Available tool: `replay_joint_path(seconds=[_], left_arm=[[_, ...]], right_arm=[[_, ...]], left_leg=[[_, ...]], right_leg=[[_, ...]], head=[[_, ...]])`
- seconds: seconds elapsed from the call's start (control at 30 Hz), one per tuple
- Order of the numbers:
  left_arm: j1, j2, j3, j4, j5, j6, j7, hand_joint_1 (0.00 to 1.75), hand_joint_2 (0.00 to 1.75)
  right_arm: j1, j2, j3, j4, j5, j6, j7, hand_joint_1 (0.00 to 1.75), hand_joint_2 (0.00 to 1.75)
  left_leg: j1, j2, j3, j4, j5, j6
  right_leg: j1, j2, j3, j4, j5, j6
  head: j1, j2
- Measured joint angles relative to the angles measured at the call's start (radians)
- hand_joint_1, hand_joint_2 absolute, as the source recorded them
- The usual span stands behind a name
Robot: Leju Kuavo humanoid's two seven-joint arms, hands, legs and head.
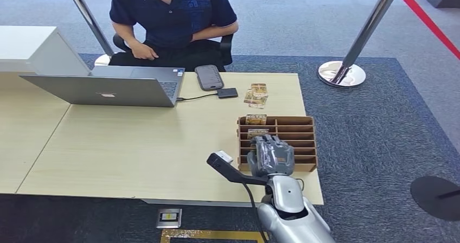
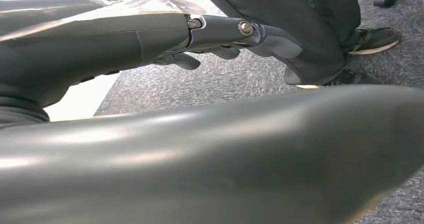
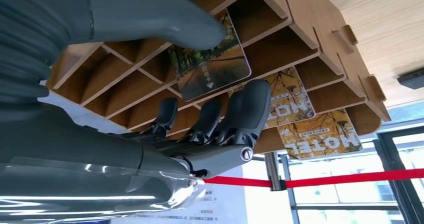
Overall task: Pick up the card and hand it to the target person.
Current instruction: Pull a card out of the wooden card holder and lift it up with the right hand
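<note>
Nearest, the right robot hand (image 1: 269,155) is positioned over the near-left part of the wooden card rack (image 1: 295,125), which stands on the tabletop (image 1: 125,151) close to its near right corner. In the right wrist view, the thumb (image 3: 165,21) is near one face of a card (image 3: 212,66) that stands in a rack slot, and the fingers (image 3: 250,106) curl toward its opposite face; the card is not yet pinched between them and remains partly inside its compartment. Two further cards printed "HOTEL" (image 3: 320,134) occupy slots beyond it. A small black device on a stalk (image 1: 221,160) projects from the right wrist, just left of the rack.

The left robot hand (image 2: 220,39) hangs below tabletop level, above grey carpet; whether its fingers are apart or together cannot be determined.

Farther along the tabletop, a loose stack of cards (image 1: 256,95) lies beyond the rack. Beside it rest a small black box (image 1: 227,93) and a dark phone (image 1: 209,76). An open grey laptop (image 1: 108,88) sits to the left. At the far edge, a person in a dark blue shirt (image 1: 173,15) is seated in a chair. Two chrome stanchions (image 1: 347,64) stand on the carpet behind.
</note>
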Motion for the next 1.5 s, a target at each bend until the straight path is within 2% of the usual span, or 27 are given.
replay_joint_path(seconds=[0.5, 0.57, 0.7, 1.3, 1.5], left_arm=[[0.000, 0.000, 0.000, 0.000, 0.000, 0.000, 0.001, 0.00, 0.00], [0.000, 0.000, 0.000, 0.000, -0.001, 0.000, 0.001, 0.00, 0.00], [0.000, 0.000, 0.000, 0.000, -0.002, 0.000, 0.001, 0.00, 0.00], [0.000, 0.000, -0.001, 0.000, -0.004, 0.000, -0.002, 0.00, 0.00], [0.000, 0.000, -0.001, 0.000, -0.003, 0.000, -0.004, 0.00, 0.00]], right_arm=[[-0.026, 0.009, -0.011, 0.059, 0.007, -0.026, 0.014, 0.79, 1.75], [-0.029, 0.009, -0.011, 0.064, 0.009, -0.027, 0.015, 0.88, 1.75], [-0.033, 0.009, -0.013, 0.071, 0.015, -0.033, 0.018, 1.27, 1.75], [-0.033, 0.016, -0.020, 0.072, 0.040, -0.039, 0.026, 1.23, 1.75], [-0.032, 0.017, -0.020, 0.071, 0.042, -0.040, 0.023, 1.32, 1.75]], left_leg=[[0.000, 0.000, 0.000, 0.000, 0.000, 0.000], [0.000, 0.000, 0.000, 0.000, 0.000, 0.000], [0.000, 0.000, 0.000, 0.000, 0.000, 0.000], [0.000, 0.000, 0.001, 0.000, 0.000, 0.000], [0.000, 0.000, 0.000, 0.000, 0.000, 0.000]], right_leg=[[0.000, 0.000, 0.000, 0.000, 0.000, 0.000], [0.000, 0.000, 0.000, 0.000, 0.000, 0.000], [0.000, 0.000, 0.000, 0.000, 0.000, 0.000], [0.000, 0.000, 0.000, 0.000, 0.000, 0.000], [0.000, 0.000, 0.000, 0.000, 0.000, 0.000]], head=[[0.000, 0.000], [0.000, 0.000], [0.000, 0.000], [0.000, 0.000], [0.000, 0.000]])
